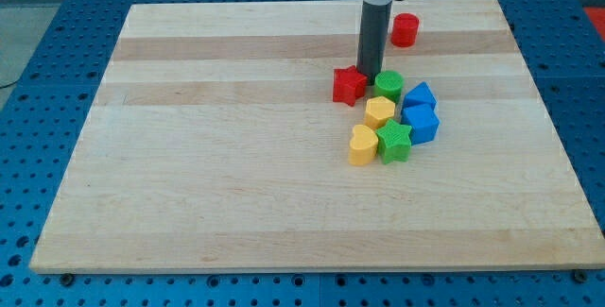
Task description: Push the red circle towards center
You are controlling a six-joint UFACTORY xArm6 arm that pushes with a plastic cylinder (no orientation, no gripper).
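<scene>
The red circle (406,29) stands near the top edge of the bench (236,156), right of the middle, upright and apart from every other block. Just to its left the dark rod comes down from the view's top, and my tip (369,74) rests on the board below and left of the circle, not touching it. The tip sits right between the red star (349,84), on its left, and the green circle (388,85), on its right, close to both; contact cannot be told. Below those lies a tight cluster: a yellow hexagon-like block (380,111), a yellow heart (362,144), a green star (394,141), and two blue blocks (420,94) (422,122) at the cluster's right, one above the other. There are no fingers on this arm, only the rod, so nothing is held.
</scene>
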